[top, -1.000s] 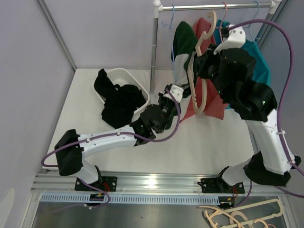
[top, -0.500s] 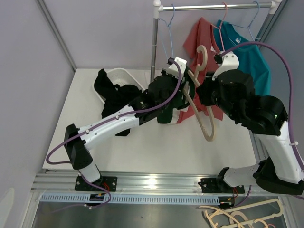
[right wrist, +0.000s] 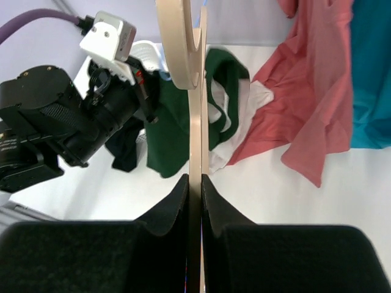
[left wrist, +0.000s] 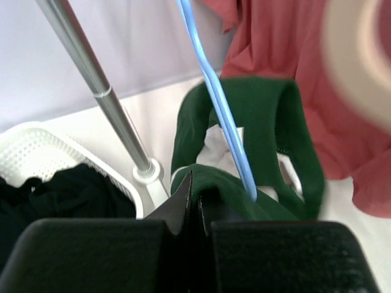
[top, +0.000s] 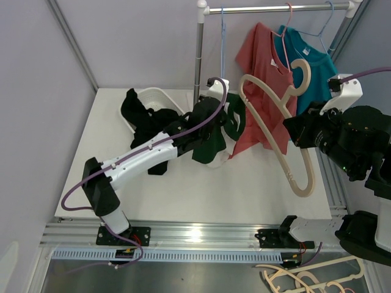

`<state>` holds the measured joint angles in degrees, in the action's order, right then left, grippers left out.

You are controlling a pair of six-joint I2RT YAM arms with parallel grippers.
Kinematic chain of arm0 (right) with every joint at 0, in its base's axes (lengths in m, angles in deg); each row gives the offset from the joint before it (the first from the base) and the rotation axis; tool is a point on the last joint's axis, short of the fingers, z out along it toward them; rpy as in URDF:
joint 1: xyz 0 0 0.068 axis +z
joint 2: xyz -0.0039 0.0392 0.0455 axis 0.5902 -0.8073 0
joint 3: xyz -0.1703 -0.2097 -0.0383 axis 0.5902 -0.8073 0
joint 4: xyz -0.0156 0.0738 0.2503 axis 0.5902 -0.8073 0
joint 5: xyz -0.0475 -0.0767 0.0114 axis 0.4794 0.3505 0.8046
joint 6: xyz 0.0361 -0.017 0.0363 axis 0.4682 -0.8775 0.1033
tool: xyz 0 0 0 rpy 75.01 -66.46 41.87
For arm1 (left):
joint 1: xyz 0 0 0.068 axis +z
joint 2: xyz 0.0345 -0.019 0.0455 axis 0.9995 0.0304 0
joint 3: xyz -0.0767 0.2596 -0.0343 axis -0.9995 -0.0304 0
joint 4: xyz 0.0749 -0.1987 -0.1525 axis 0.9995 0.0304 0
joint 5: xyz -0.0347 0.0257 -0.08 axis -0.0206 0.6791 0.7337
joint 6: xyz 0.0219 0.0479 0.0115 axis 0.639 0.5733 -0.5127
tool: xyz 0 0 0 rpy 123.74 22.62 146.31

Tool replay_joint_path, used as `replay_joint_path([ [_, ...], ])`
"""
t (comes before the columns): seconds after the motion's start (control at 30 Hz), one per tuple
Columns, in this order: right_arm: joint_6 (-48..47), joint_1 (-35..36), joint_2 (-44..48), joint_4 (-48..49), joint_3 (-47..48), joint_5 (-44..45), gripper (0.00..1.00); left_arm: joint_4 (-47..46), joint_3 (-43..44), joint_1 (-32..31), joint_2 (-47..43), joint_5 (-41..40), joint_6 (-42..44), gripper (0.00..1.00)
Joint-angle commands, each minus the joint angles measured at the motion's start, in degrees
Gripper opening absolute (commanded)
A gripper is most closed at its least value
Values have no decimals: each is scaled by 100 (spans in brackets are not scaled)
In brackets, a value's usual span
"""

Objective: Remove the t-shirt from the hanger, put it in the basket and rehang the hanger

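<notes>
The dark green t-shirt [top: 208, 145], white inside, hangs bunched from my left gripper [top: 211, 127] above the table. In the left wrist view my left gripper [left wrist: 197, 190] is shut on a fold of the green t-shirt [left wrist: 244, 116]. My right gripper [top: 292, 133] is shut on the bare beige hanger [top: 269, 113] and holds it in the air to the right, apart from the shirt. In the right wrist view the beige hanger [right wrist: 194, 110] runs straight up from between the shut fingers of my right gripper [right wrist: 195, 182], with the green t-shirt [right wrist: 174, 128] beyond it.
A white basket [top: 160, 97] holds black clothes [top: 146, 125] at the back left. The rail post [top: 198, 61] stands next to it. On the rail hang an empty blue hanger [top: 222, 36], a red t-shirt [top: 263, 91] and a teal t-shirt [top: 317, 67]. Spare hangers [top: 311, 278] lie below the table's front edge.
My right gripper has swung right with the beige hanger, which is now clear of the green t-shirt. My left gripper has sunk towards the rail post with the shirt.
</notes>
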<state>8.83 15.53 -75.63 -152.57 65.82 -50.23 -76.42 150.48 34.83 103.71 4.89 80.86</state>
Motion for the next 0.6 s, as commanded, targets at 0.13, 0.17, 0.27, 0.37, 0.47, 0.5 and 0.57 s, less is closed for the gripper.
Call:
replay_joint_path([
  [0.13,-609,33,-109,723,-18,882,0,84,-624,114,-667,603,-441,1],
  [0.17,-698,42,-127,909,-133,917,0,-13,-827,70,-1025,736,-449,1],
  [0.27,-1076,33,-319,1692,-477,918,0,56,-856,-27,-1528,957,-415,1],
  [0.37,-1305,24,-792,2027,-293,1014,0,828,-180,-80,-1662,572,-326,1],
  [0.47,-1551,-151,-1197,2404,-82,971,0,1331,522,-54,-1714,256,-143,1],
  [0.5,-1595,-361,-1269,2631,-64,709,0,1331,664,-45,-1758,228,-11,1],
  [0.57,-1674,-651,-1409,2800,6,506,0,1270,901,95,-1750,393,130,1],
])
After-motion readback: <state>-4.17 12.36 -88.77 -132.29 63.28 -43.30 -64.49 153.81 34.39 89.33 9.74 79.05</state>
